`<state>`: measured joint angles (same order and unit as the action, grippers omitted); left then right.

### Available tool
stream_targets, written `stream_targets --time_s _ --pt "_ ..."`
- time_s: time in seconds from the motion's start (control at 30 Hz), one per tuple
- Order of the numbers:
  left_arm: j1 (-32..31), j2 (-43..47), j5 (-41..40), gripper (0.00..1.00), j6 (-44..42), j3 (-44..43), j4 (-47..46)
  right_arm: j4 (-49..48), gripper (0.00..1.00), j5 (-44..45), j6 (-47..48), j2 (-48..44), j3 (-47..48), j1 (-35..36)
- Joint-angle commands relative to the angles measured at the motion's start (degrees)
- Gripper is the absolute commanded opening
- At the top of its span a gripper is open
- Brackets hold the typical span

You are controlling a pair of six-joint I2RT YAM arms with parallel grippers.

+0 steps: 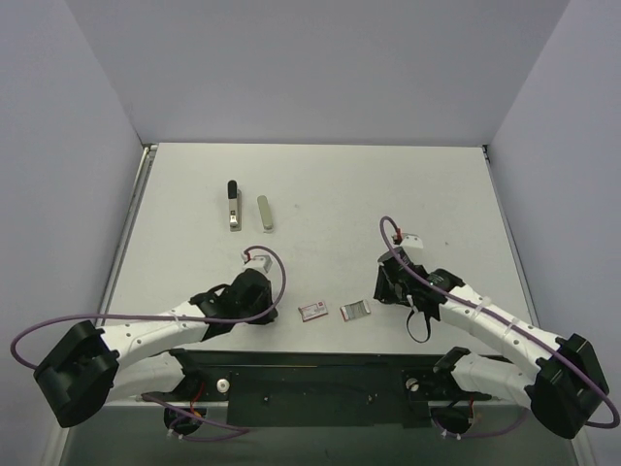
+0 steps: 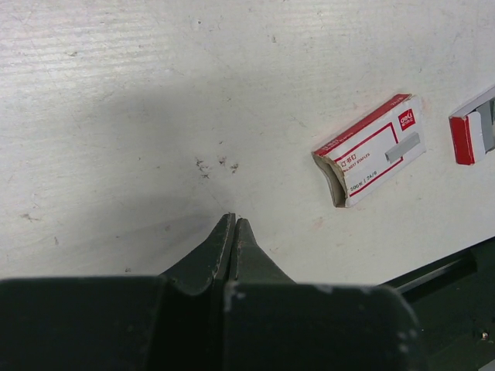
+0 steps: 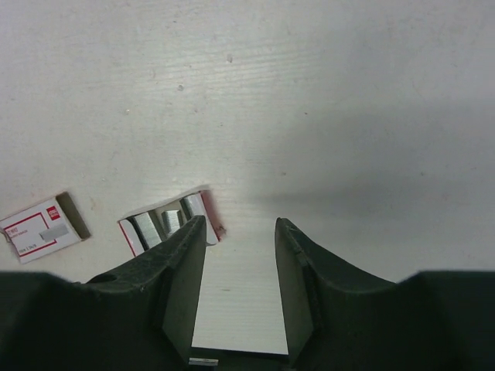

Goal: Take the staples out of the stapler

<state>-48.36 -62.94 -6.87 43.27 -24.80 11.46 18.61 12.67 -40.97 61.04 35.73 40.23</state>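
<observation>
The stapler (image 1: 233, 206), silvery-beige with a black end, lies lengthwise at the far left of the table, seen only in the top view. My left gripper (image 1: 273, 314) sits well nearer than it; in the left wrist view (image 2: 233, 219) its jaws are pressed together with nothing between them. My right gripper (image 1: 387, 287) is at the right, far from the stapler; in the right wrist view (image 3: 238, 223) its jaws stand apart over bare table, empty.
An olive-grey rounded bar (image 1: 264, 214) lies beside the stapler. A red-and-white staple box sleeve (image 1: 312, 311) (image 2: 371, 149) (image 3: 35, 228) and its open tray of staples (image 1: 354, 310) (image 3: 158, 222) (image 2: 473, 130) lie between the grippers near the black base rail (image 1: 310, 386).
</observation>
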Motion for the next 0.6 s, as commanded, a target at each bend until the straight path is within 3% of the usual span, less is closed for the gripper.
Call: stream_targets --time_s 0.0,0.37,0.57 --pt "-0.25 -2.01 1.34 0.0 -0.11 -2.36 -4.08 0.29 0.33 -4.22 1.68 -0.39 -2.41 -2.52" --pt "-0.25 -5.09 2.13 0.0 -0.29 -2.63 -6.19 -5.15 0.13 -11.51 1.51 3.21 -4.52 -4.81" --pt "-0.25 -5.62 3.01 0.0 0.06 -1.75 -7.51 -8.41 0.18 -14.59 0.37 5.85 -5.58 -5.51"
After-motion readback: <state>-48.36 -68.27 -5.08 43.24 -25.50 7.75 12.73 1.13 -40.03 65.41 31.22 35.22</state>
